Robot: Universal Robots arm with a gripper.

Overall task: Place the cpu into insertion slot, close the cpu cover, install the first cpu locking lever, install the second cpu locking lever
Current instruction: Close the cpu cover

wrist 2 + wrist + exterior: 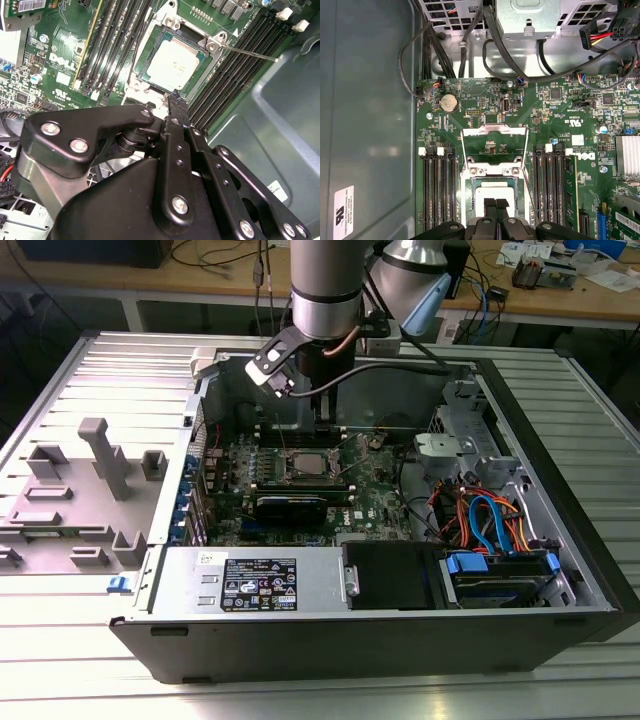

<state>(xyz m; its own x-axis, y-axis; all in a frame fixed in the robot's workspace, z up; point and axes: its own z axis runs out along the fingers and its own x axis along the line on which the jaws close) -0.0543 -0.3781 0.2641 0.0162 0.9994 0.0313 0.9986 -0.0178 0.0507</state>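
Soft, even light is coming from above in the exterior view. It is brightening the ribbed table (90, 680) well outside the cpu (303, 462) and leaving the board around the cpu dimmer. In the second wrist view the cpu's metal top is glaring pale, almost washed out. My gripper (176, 101), just beside it, is looking dark, with small glints on its screws. In the first wrist view the grey case wall (370, 100), well apart from the cpu, is carrying a faint pale sheen.

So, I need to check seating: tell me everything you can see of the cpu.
The cpu is a small flat square with a dull silver-grey metal top, lying flat in the insertion slot on the green board, its top showing. The gripper stands beside one edge; whether it touches cannot be told.
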